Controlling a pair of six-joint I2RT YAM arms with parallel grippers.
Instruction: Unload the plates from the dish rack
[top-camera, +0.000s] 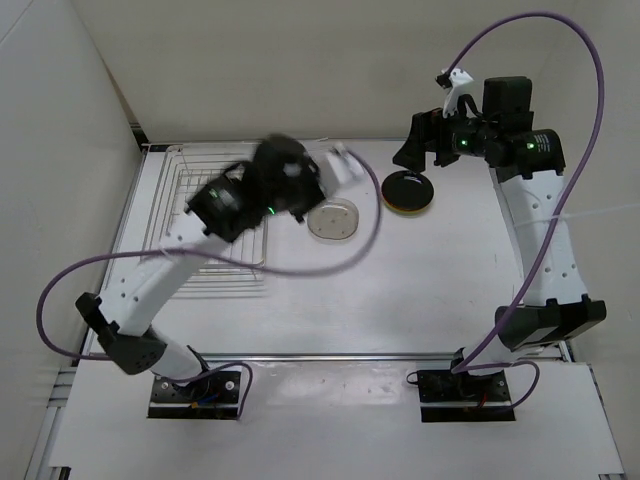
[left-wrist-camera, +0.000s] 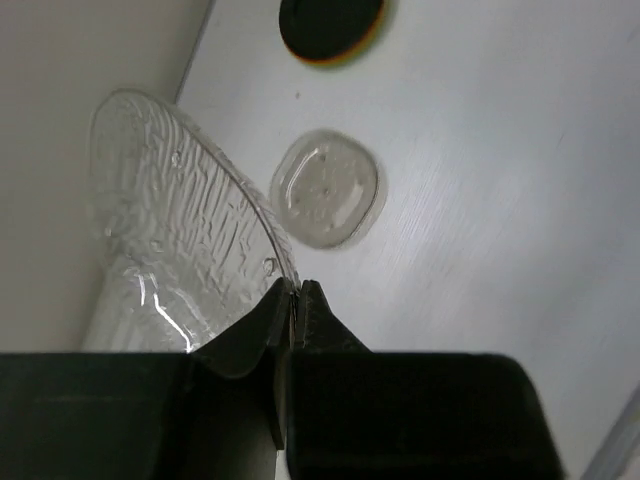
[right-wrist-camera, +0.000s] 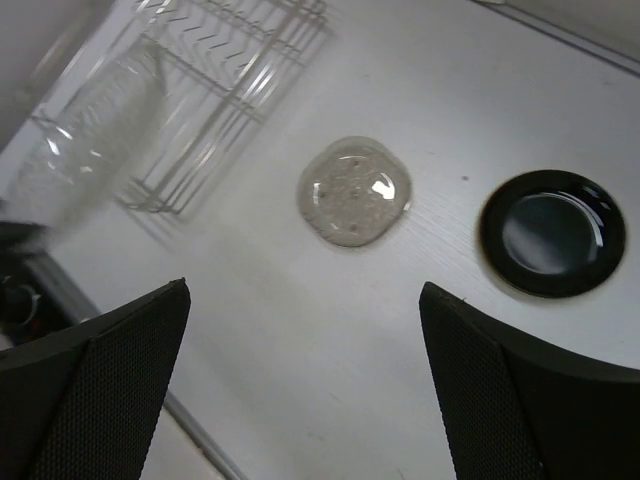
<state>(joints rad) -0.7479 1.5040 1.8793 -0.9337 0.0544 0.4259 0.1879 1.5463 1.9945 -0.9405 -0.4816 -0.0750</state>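
Note:
My left gripper (left-wrist-camera: 295, 285) is shut on the rim of a clear glass plate (left-wrist-camera: 180, 230), held tilted on edge in the air. From above, that gripper (top-camera: 335, 165) is blurred, just right of the wire dish rack (top-camera: 185, 170). A second clear dish (top-camera: 332, 220) with rounded corners lies flat on the table. A glossy black plate (top-camera: 408, 190) rests on an orange plate whose rim (top-camera: 403, 211) shows under it. My right gripper (top-camera: 425, 152) hovers open above the black plate (right-wrist-camera: 552, 232) with nothing between its fingers.
The dish rack (right-wrist-camera: 220, 80) stands at the table's far left beside the white side wall (top-camera: 60, 150). A purple cable (top-camera: 300, 268) from the left arm loops over the table near the flat clear dish (right-wrist-camera: 355, 192).

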